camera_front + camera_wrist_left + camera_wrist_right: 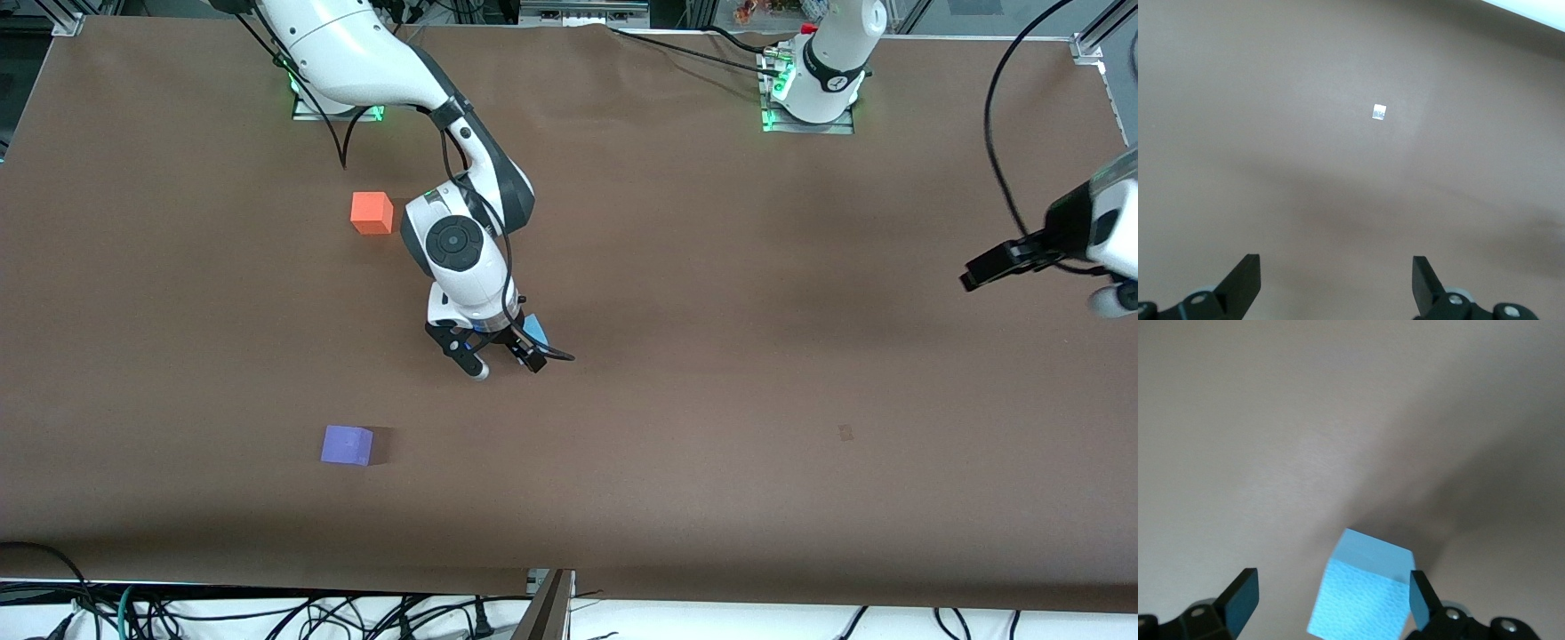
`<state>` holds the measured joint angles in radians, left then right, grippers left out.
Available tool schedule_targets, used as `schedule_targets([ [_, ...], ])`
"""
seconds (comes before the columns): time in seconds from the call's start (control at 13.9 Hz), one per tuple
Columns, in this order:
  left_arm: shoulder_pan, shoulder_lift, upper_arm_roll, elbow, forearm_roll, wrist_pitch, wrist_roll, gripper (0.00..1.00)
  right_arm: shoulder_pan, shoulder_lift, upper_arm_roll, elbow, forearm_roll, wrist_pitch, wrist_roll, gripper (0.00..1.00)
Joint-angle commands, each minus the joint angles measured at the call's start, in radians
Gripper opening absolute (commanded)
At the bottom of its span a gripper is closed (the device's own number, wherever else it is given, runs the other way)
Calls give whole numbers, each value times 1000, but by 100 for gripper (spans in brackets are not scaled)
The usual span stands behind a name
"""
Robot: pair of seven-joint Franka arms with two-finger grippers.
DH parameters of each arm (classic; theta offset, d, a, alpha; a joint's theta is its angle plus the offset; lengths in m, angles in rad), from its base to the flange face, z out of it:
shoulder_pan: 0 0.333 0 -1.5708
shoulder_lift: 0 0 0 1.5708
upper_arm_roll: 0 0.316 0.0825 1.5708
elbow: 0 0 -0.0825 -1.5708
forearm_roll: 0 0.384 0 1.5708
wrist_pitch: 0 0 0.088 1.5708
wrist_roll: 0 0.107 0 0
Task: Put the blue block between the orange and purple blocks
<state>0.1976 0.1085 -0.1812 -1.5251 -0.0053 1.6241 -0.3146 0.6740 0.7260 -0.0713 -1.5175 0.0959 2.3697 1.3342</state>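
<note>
The blue block (1365,593) lies on the table below the fingers of my right gripper (1332,579), which hangs open above it; the block is close to one finger (1421,597) and clear of the other. In the front view the right gripper (505,363) hides most of the blue block (534,329). The orange block (372,212) lies toward the right arm's base. The purple block (347,444) lies nearer the front camera. My left gripper (1336,267) hangs open and holds nothing over bare table at the left arm's end.
The brown table cover (711,356) is bare around the blocks. A small pale mark (1379,112) is on it under the left gripper. The left arm's hand (1093,227) is at the table's end. Cables (267,613) lie past the front edge.
</note>
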Motion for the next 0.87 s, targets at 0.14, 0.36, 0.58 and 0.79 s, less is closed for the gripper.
schedule_targets([
  [0.14, 0, -4, -12, 95, 8, -81, 23, 100, 32, 3, -13, 19, -18, -95, 100, 100],
  [0.36, 6, -3, -5, 95, 5, -76, 156, 100, 39, 4, -13, 17, -18, -102, 120, 100],
  [0.58, 8, 19, -6, 99, 4, -76, 238, 100, 38, 19, -15, 26, -19, -95, 119, 100],
  [0.79, 6, 17, -7, 106, 5, -82, 238, 100, 39, 27, -15, 26, -18, -93, 123, 100],
])
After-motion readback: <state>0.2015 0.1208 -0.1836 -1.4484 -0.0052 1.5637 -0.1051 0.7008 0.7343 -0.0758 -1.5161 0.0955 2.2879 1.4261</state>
